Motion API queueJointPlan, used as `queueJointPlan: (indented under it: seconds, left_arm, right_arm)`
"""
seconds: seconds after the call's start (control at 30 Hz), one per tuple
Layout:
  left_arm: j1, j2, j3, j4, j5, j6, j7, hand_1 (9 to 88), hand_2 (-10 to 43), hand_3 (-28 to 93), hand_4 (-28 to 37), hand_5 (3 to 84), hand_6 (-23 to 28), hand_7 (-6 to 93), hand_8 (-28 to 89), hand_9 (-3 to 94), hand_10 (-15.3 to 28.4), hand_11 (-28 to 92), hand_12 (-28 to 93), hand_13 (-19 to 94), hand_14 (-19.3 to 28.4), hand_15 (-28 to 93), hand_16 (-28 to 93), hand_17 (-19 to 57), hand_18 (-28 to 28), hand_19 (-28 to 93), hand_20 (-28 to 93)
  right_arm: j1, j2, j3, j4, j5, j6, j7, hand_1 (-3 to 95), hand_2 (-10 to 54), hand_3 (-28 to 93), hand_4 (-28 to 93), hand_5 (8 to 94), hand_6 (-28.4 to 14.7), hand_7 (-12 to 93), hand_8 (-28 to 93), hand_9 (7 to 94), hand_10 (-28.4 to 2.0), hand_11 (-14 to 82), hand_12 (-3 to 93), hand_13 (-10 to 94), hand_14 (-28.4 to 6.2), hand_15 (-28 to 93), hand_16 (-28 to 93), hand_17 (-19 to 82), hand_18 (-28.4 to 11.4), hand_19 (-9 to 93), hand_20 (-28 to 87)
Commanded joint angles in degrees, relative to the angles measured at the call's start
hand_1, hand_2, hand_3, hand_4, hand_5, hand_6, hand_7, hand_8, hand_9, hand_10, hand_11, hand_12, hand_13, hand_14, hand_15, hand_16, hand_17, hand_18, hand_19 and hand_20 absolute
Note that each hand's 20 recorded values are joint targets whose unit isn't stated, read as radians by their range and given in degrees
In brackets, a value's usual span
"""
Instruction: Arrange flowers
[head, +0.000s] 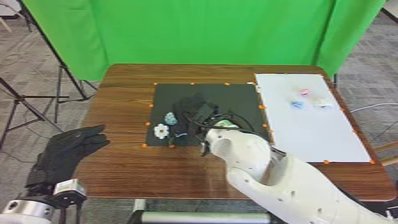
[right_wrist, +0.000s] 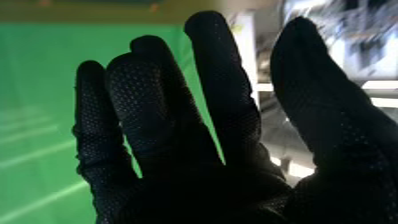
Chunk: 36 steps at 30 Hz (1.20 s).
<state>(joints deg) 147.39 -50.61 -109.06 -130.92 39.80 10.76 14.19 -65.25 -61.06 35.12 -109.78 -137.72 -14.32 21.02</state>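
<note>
The right hand (right_wrist: 204, 195) is open: fingers straight and spread, thumb well apart from them, nothing held. In the head view it is over the black mat (head: 207, 89), left of the frame's middle, at the end of the right arm (head: 266, 157) coming from the lower right.

Just left of it on the mat lies the mottled blue piece (head: 171, 118), its long axis running roughly up and down the frame. Below that, near the mat's left edge, is the white flower (head: 161, 131), and to the lower right of it a small blue piece (head: 180, 134). A pale green patch (head: 226, 123) shows beside the wrist; whether it is a flower or part of the arm I cannot tell.

Farther out, in the upper right of the frame, three more lie close together on the white board (head: 302, 135): the pink flower (head: 304, 92), the blue flower (head: 297, 104) and the pale flower (head: 323, 103).

If one of these three is next, the relation that matters is that they lie to the right and slightly up from the right hand, so it would have to swing across the mat's right edge. The right arm is the nearer one; the left hand (head: 71, 145), fingers relaxed, is at the table's left edge, well apart from them.
</note>
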Motion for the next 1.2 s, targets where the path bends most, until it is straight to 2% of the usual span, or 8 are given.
queueJointPlan:
  seconds: [0.03,0.2,0.33,0.77,0.8,0.9,1.0,1.2]
  left_arm:
    - [0.40,-0.38,0.25,-0.18,-0.20,0.20,0.05,30.3,3.6,79,-14.8,53.6,16.1,14.8,-9,44.4,22.8,43,11,30,27.3,64,-14,-9.3,20.8,60,14]
    - [-1.05,-0.61,1.29,0.22,0.15,-0.48,-0.95,30.3,3.6,79,-14.8,53.6,16.1,14.8,-9,44.4,22.8,43,11,30,27.3,64,-14,-9.3,20.8,60,14]
    - [-0.68,-0.68,1.10,0.15,0.03,-0.23,-0.74,30.4,3.6,79,-14.9,53.5,16.2,14.8,-9,44.3,22.8,43,11,30,27.3,64,-14,-9.4,20.8,59,14]
    - [-2.79,-0.35,1.50,0.99,0.14,-1.11,-0.97,30.2,3.5,79,-14.7,53.5,16.1,14.8,-9,44.4,22.8,43,11,30,27.3,64,-14,-9.4,20.8,59,14]
    - [-2.65,-0.15,1.58,1.02,-0.37,-0.98,-0.59,30.3,3.5,79,-14.8,53.5,16.1,14.9,-9,44.3,22.7,43,11,30,27.2,64,-14,-9.4,20.8,59,14]
    - [-2.84,0.12,1.99,1.33,-3.59,-1.67,1.19,30.3,3.4,79,-14.8,53.5,16.1,14.9,-9,44.3,22.8,43,11,30,27.3,64,-14,-9.4,20.8,59,14]
    - [-3.09,0.13,1.82,1.35,-2.54,-1.69,0.69,30.3,3.4,79,-14.7,53.5,16.1,14.8,-9,44.3,22.8,43,11,30,27.3,64,-14,-9.4,20.8,60,14]
    - [-3.10,0.37,1.97,1.41,-2.91,-1.77,1.03,30.3,3.5,79,-14.7,53.5,16.1,14.9,-9,44.3,22.8,43,11,30,27.3,64,-14,-9.3,20.8,60,14]
  right_arm:
    - [-2.07,-0.62,-0.34,0.74,-1.01,-2.71,-1.87,32.2,-5.8,83,-26,66.1,-2.0,23,-15,56.2,-19.9,23.4,17.6,55,-15.0,78,17,20,-23.2,81,6]
    - [-1.64,-1.55,-1.16,3.98,-2.65,-0.11,0.15,33.7,-7.2,84,-27,57.1,-3.0,20,-14,55.6,-19.4,24.1,17.4,55,-14.2,79,16,21,-22.8,81,8]
    - [-1.95,-1.20,-1.73,4.44,-3.90,2.35,0.83,35.4,-8.7,85,-27,53.2,-3.7,18,-13,55.6,-19.2,25.8,17.5,56,-13.9,79,16,21,-22.6,81,8]
    - [-3.11,-4.66,-3.01,7.82,-7.49,4.15,1.65,38.5,-9.5,84,-28,56.3,-2.4,19,-13,58.6,-18.2,27.5,17.0,59,-13.1,80,16,22,-22.9,81,9]
    - [-3.22,-4.97,-2.96,8.19,-8.15,4.27,1.47,38.5,-9.5,84,-28,56.6,-2.3,19,-13,58.9,-18.1,27.7,17.1,59,-13.1,80,16,22,-22.9,81,9]
    - [-3.33,-5.63,-2.94,8.84,-8.63,4.33,1.67,38.9,-9.5,84,-28,57.0,-2.2,19,-13,59.4,-17.9,28.1,17.1,59,-12.9,80,16,22,-23.0,81,9]
    - [-3.38,-5.62,-3.18,9.53,-9.46,5.24,2.10,39.5,-9.5,84,-28,57.9,-2.1,19,-13,60.3,-17.6,29.2,17.4,60,-12.8,80,17,22,-23.1,82,9]
    - [-2.85,-5.22,-4.32,11.56,-11.01,9.20,3.23,43.2,-9.5,83,-28,63.1,-1.9,21,-14,64.8,-15.0,32.4,17.9,63,-11.5,79,17,24,-22.5,82,9]
